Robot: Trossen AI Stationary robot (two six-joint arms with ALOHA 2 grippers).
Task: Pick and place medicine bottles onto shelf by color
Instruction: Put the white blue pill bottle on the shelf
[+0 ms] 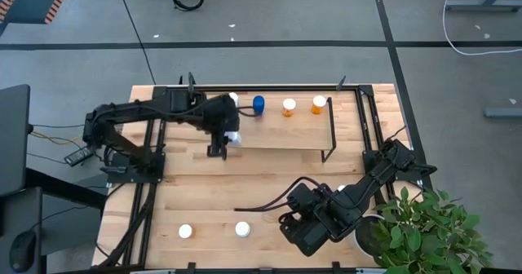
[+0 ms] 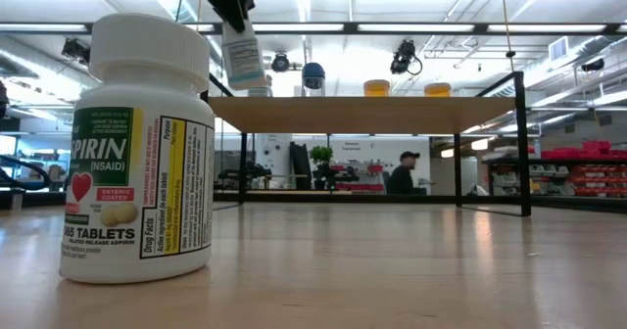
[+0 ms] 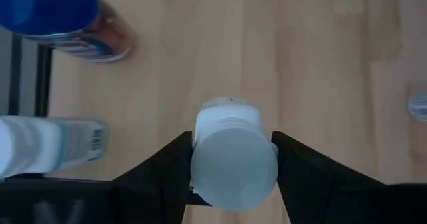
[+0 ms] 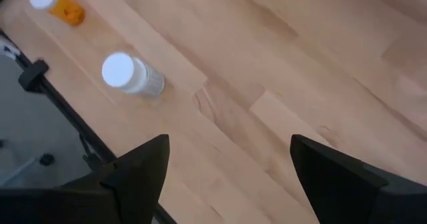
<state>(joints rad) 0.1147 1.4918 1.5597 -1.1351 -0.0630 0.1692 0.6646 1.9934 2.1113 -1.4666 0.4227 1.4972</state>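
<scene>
Light wood tabletop (image 1: pixel 269 184) below, grey floor around it, and all the action is at the far left, where the shelf (image 1: pixel 285 135) runs across the far side on its thin black legs. The left gripper (image 1: pixel 232 135) is clamped on a white bottle (image 3: pixel 233 161), fingers pressed to either side of its body just under the cap, and the low view shows that bottle (image 2: pixel 242 57) hanging upright above the shelf's left end, its base not yet on the board. Long axis is vertical, so the drop looks like a straight lowering, no turning needed.

Already standing along the shelf's far edge, left to right: another white bottle (image 1: pixel 234 99), the blue bottle (image 1: pixel 258 104), then two orange bottles (image 1: pixel 289 107) (image 1: pixel 319 104). The held bottle sits on the near side of that row, close to the white one, which fits a sort by colour; the spot beneath it looks bare wood in the left wrist view.

Over on the near right, the right gripper (image 4: pixel 227 177) waits raised over the table with its fingers spread wide and nothing between them. Two white-capped bottles still stand on the near table, one at (image 1: pixel 185 232) and one at (image 1: pixel 242 229), and the right arm is clearly the nearer one to the right-hand bottle. A big aspirin bottle (image 2: pixel 137 148) fills the low view's foreground.
</scene>
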